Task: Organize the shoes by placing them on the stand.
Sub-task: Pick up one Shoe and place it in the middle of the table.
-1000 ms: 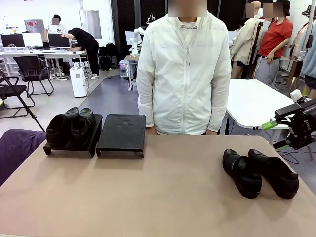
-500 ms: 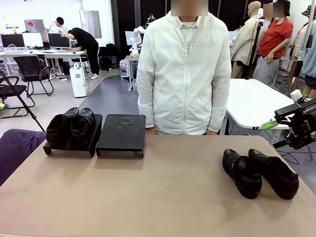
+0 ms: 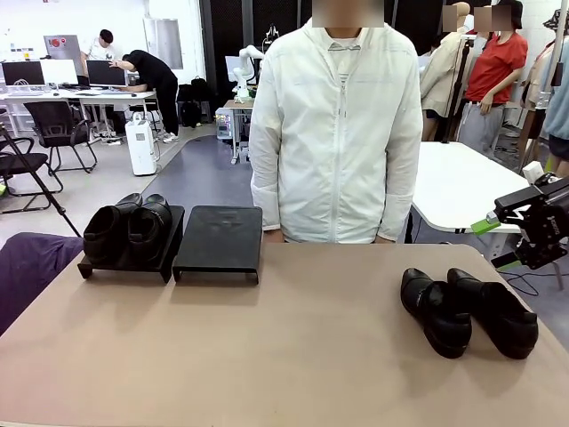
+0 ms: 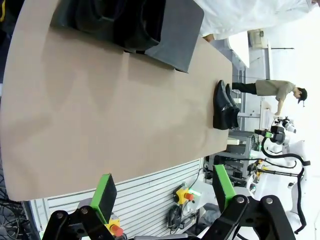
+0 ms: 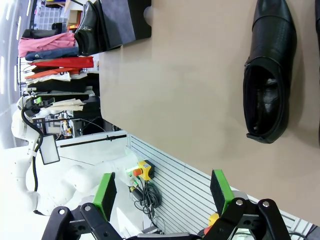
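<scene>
One pair of shoes (image 3: 129,229) up on the stand (image 3: 220,240), side by side on its left tray (image 3: 171,238), at the far left part of the counter (image 3: 293,356). Right tray (image 3: 222,233) just beside the left one, flat black top in full sight. Second pair of shoes (image 3: 467,311) flat on the counter well apart, over at the right side, the two lying side by side with toes angled toward the far edge and the outer shoe near the counter's right edge. Person (image 3: 336,133) in a white zipped jacket standing at the far edge, just to the right of the stand's right tray. Right gripper (image 3: 494,243) off the counter's right side, raised above the second pair and apart from it, green pads spread; same wide spread in the right wrist view (image 5: 162,192), with one shoe of that pair lying beyond the fingers. Left gripper (image 4: 164,192) likewise spread wide in open air, back past the counter's near edge, looking across at stand and shoes.
</scene>
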Tool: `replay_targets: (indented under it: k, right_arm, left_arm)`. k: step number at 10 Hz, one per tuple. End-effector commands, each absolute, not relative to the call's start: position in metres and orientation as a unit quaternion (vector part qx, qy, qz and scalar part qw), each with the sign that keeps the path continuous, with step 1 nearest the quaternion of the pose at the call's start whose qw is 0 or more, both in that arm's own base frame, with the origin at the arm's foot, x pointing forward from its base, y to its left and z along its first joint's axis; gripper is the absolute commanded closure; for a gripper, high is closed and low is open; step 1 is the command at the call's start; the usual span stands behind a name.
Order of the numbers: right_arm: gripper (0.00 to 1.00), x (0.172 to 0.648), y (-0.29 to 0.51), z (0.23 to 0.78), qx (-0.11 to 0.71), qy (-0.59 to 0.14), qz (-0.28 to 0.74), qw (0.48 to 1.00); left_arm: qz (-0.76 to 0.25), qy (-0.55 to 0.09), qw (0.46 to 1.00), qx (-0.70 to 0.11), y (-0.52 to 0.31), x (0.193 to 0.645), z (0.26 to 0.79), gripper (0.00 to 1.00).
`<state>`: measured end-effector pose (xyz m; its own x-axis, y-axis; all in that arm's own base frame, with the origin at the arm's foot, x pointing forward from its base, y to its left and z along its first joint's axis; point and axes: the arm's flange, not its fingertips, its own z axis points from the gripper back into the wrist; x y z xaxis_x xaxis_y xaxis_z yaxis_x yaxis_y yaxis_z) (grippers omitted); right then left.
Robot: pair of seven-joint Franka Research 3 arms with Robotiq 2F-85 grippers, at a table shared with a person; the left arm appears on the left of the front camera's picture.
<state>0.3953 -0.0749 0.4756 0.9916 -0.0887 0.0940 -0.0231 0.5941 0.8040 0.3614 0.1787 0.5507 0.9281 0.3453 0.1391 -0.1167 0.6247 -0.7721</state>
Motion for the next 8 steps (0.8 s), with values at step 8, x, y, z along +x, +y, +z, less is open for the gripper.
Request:
replay_targets:
  k: [8]
  right_arm:
    - [0.00, 0.428, -0.037, 0.458, 0.359, -0.085, -0.010, 0.930]
  left_arm:
    - [0.130, -0.135, 0.892, -0.412, 0.180, 0.358, 0.550, 0.00]
